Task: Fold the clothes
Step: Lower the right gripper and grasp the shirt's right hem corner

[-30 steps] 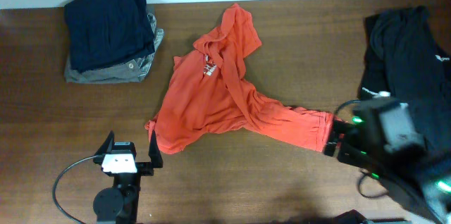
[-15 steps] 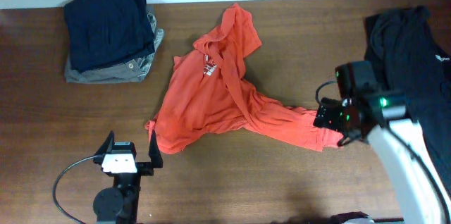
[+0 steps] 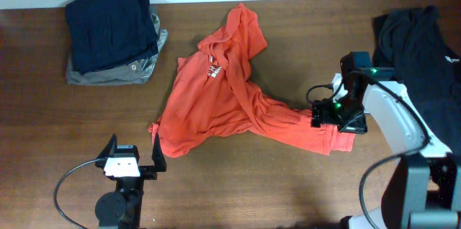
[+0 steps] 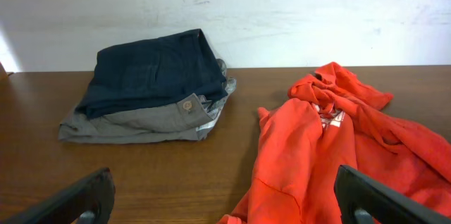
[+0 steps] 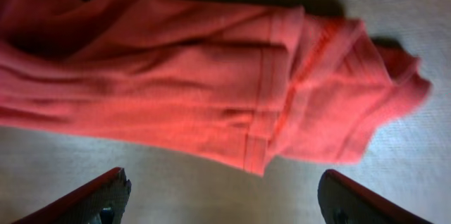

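Two grippers stand at opposite ends of the shirt (image 3: 216,99), and the right gripper (image 3: 318,116) is the one placed to act. The shirt lies crumpled in the middle of the table (image 3: 43,128). Its long axis slants from a bunched part at the far edge down to a drawn-out tail at the near right. That tail ends under the right gripper, which hangs over its last stretch.

In the wrist view the tail runs from side to side, with a stitched hem and a rumpled corner just ahead of the fingertips. These stand wide apart at either side of the frame with nothing pinched between them, so the gripper is released and holds no cloth. The tips do not touch the fabric yet.

The left gripper (image 3: 135,151) sits near the front edge, likewise spread wide and empty. It is near the shirt's near-left corner but apart from it, with the shirt ahead and to its right.

A folded pile (image 3: 112,34) at the far left and a black garment (image 3: 418,63) at the far right lie apart from the shirt.

The coming move is probably a right-arm pinch on the hem, to draw the shirt flat before any fold.
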`<state>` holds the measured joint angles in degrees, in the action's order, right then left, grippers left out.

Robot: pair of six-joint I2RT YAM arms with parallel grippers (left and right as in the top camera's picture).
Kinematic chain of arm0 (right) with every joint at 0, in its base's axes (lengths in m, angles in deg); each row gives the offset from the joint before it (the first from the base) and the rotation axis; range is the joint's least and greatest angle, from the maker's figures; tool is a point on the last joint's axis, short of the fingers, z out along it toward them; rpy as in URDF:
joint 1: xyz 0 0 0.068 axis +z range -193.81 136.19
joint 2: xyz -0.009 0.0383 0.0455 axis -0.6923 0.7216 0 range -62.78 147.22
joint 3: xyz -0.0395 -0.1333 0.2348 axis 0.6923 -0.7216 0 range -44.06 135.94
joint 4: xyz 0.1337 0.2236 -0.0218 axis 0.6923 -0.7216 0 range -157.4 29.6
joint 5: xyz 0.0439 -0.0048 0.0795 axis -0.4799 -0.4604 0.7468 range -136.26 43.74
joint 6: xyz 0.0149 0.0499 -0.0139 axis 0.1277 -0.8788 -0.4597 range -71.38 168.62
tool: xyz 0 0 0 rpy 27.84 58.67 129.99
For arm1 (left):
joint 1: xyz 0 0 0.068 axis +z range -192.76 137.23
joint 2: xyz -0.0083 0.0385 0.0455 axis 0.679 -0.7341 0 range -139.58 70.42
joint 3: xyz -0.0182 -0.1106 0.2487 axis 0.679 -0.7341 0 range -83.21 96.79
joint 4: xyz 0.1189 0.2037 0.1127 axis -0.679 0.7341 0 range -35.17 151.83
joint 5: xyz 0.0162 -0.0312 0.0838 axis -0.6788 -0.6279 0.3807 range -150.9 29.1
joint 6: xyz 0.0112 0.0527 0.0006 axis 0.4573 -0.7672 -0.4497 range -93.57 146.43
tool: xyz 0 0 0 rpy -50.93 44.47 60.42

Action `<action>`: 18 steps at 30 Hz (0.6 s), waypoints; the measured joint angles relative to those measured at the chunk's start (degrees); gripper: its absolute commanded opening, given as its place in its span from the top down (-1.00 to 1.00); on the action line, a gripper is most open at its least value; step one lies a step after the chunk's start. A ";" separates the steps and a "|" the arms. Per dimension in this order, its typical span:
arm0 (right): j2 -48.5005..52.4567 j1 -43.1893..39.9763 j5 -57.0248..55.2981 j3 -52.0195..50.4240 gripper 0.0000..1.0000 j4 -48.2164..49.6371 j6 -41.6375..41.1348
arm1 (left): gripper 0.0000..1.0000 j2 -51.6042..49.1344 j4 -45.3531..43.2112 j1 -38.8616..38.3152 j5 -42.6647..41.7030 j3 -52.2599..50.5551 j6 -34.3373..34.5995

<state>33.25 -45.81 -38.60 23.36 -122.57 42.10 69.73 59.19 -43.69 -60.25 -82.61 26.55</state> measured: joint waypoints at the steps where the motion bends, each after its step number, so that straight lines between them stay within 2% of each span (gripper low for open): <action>1: 0.66 0.00 0.09 0.00 -0.79 0.50 0.48 | -0.98 0.00 0.00 0.00 0.00 0.00 0.00; 10: 4.44 -0.02 0.63 -0.31 -0.71 2.10 2.08 | -0.99 0.00 -0.02 0.00 0.00 0.00 0.00; 18: 4.46 -0.04 0.63 -4.98 -0.64 9.51 2.49 | -0.98 0.00 0.00 0.00 0.00 0.00 0.00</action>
<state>37.71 -45.86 -37.97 18.37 -113.06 44.59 69.73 59.19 -43.69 -60.25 -82.61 26.55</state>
